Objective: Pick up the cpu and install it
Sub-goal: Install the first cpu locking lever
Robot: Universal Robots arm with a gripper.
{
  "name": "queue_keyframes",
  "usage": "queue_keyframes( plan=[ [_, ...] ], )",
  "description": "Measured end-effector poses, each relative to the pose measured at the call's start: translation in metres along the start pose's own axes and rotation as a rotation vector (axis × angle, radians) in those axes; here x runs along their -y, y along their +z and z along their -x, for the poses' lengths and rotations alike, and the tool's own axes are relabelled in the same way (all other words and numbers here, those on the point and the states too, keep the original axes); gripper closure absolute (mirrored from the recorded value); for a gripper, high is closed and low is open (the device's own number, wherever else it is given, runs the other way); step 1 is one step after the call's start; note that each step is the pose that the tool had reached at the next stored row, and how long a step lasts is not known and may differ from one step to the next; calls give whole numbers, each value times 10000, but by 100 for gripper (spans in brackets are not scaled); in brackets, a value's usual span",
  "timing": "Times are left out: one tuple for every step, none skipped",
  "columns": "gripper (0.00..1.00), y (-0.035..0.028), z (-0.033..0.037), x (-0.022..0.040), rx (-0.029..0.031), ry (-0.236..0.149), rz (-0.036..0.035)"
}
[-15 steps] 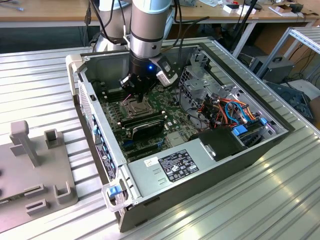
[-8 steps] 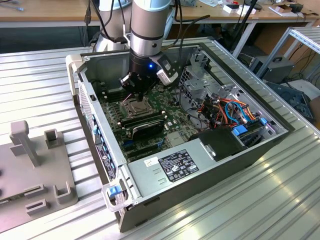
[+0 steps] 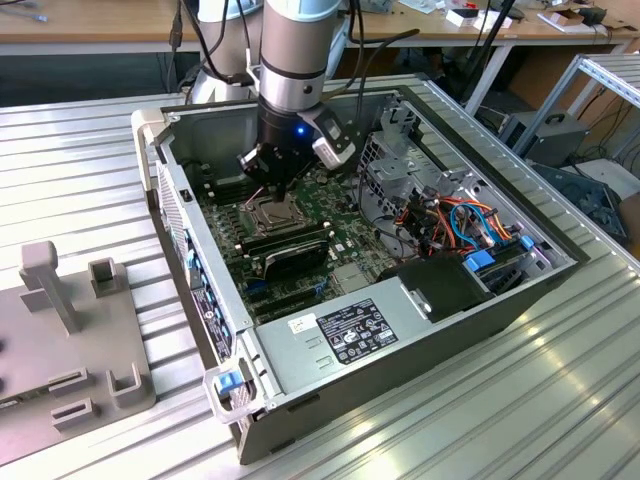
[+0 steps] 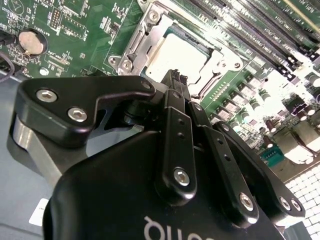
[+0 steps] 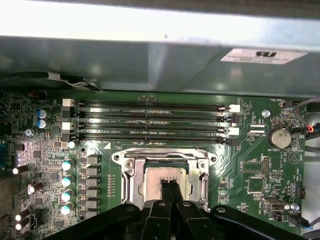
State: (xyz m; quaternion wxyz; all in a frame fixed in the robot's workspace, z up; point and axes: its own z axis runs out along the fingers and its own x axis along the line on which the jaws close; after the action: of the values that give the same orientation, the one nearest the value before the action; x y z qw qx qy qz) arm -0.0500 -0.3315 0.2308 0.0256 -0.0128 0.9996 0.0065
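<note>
So the arm is reaching down into the open computer case (image 3: 190, 250), and the gripper (image 3: 272, 180) hangs right over the socket frame (image 3: 272, 212) on the green motherboard (image 3: 345, 250). In both wrist views the gripper (image 5: 168, 186) (image 4: 176, 77) has its two black fingers (image 5: 162, 192) pressed together at the tips with nothing between them, so it's clenched and empty. The cpu (image 5: 151, 181) is lying flat inside the socket frame (image 5: 129, 170), its dull silver top facing up, with the fingertips just above the middle of it; I can't tell if they actually touch it. In the second wrist view, the cpu (image 4: 172, 52) looks pale and shiny, with the socket frame (image 4: 135, 42) wrapped around its edges. The row of memory slots (image 5: 150, 120) runs just beside the socket frame, parallel to one of its sides, and the coin battery (image 5: 279, 137) sits off past one corner of it. In the exterior view a long black card (image 3: 290, 255) lies just next to the socket frame on the near side, and the power supply (image 3: 350, 335) is farther out beyond that, by the case wall.
</note>
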Motion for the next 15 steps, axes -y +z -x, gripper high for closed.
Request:
queue_keyframes(
  plan=[
    [89,-1,0,-1,1,0,2],
    [89,-5,1,-1,0,2,0],
    [89,-12,1,-2,0,5,0],
    [89,-21,1,-2,-1,9,0],
    [89,-32,2,-2,0,13,1],
    [89,-52,2,-2,0,20,0],
    [89,-62,3,-2,0,23,-1],
    [89,-70,3,-2,1,30,-1],
    [89,-70,3,-2,1,32,0],
    [89,-70,3,-2,1,34,0],
    [89,-70,2,-3,1,36,-1],
    [89,-70,-6,-4,1,37,-2],
    [89,-72,-26,-4,2,35,-3],
    [89,-72,-45,-5,8,34,-3],
    [89,-72,-61,-6,14,34,-2]
  ],
)
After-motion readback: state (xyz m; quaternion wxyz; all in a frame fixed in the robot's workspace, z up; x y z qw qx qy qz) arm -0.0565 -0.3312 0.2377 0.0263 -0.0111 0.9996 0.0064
